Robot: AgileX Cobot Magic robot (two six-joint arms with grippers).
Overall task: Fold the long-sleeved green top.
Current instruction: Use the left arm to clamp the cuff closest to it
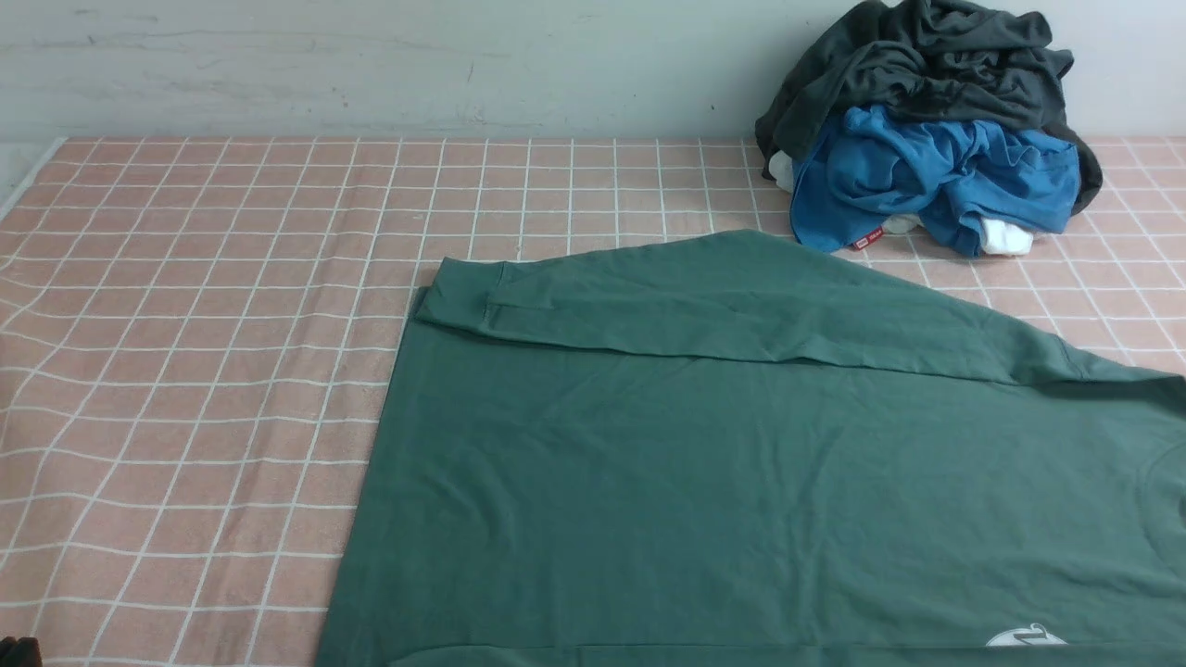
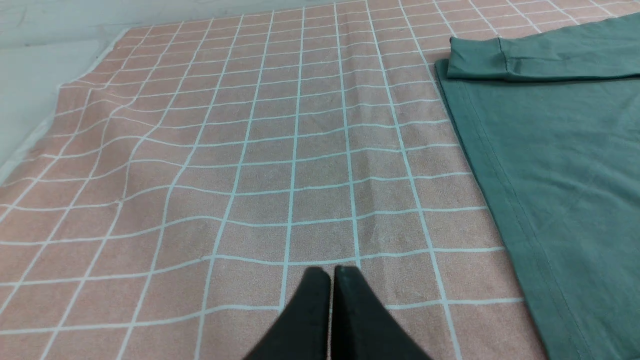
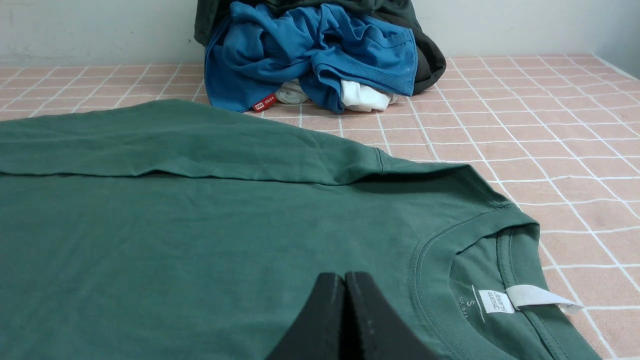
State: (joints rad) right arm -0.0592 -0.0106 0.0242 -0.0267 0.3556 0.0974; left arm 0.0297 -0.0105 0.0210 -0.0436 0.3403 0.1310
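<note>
The green top (image 1: 649, 482) lies flat on the checked surface (image 1: 213, 324), print (image 1: 1027, 635) up, with its neckline (image 3: 425, 280) toward the robot's right and its hem (image 2: 505, 175) toward the robot's left. Taking the top as the landmark, the blue garment (image 1: 936, 176) and the dark garment (image 1: 945, 65) sit heaped just beyond its far side, near the neckline end, the dark one uppermost.

The far sleeve (image 1: 649, 306) is laid in along the top's far edge, its cuff end by the hem. A fold also shows along the near side, probably the other sleeve turned in likewise, though the front view cuts it off and that cannot be settled.

The left jaws (image 2: 332, 280) are pressed together over bare cloth beside the hem, pinching nothing. The right jaws (image 3: 344, 285) are also closed, above the chest near the neckline, with no fabric between them.

So the sleeve stage looks about done and the body fold is likely next. That calls for both jaws to spread, take one long side of the top near the hem and near the neckline, and carry it across evenly. Lifting only the upper layer could drag the sleeve out of line.
</note>
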